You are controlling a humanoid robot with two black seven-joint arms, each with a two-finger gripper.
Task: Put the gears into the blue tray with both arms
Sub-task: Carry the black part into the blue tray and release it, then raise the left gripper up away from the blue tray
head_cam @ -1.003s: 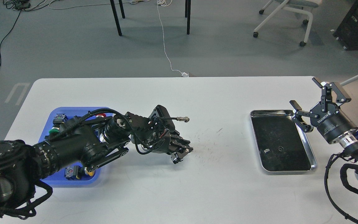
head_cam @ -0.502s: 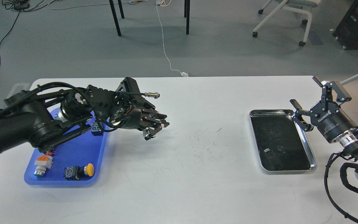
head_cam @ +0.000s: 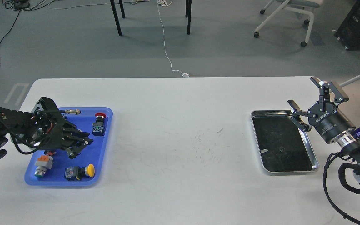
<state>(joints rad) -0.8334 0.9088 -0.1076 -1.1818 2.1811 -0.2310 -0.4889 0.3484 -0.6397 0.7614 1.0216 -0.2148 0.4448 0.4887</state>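
Head view. The left gripper (head_cam: 78,149) is hanging over the blue tray (head_cam: 105,147), fingers pointing down toward its middle; they are reading dark and bunched, and I cannot tell whether they are pinching a gear. The switches are lying around them: a red-capped one (head_cam: 99,124) just beyond the fingers, a yellow-capped one (head_cam: 80,172) and an orange one (head_cam: 41,164) on the near side. If a gear is being released here, the bare blue floor directly under the fingers is looking like the safest drop point, well inside the low rim.

The right gripper (head_cam: 305,106) is hovering with fingers spread wide at the far right corner of the silver tray (head_cam: 314,156). One small round mark is showing on the dark floor nearer the robot than those fingers, with a pale scrap (head_cam: 264,151) just left of it. A careful descent is advisable, as the raised rim is showing under the fingers' left side.

The bench (head_cam: 180,103) between the two trays is offering open room for carrying across.
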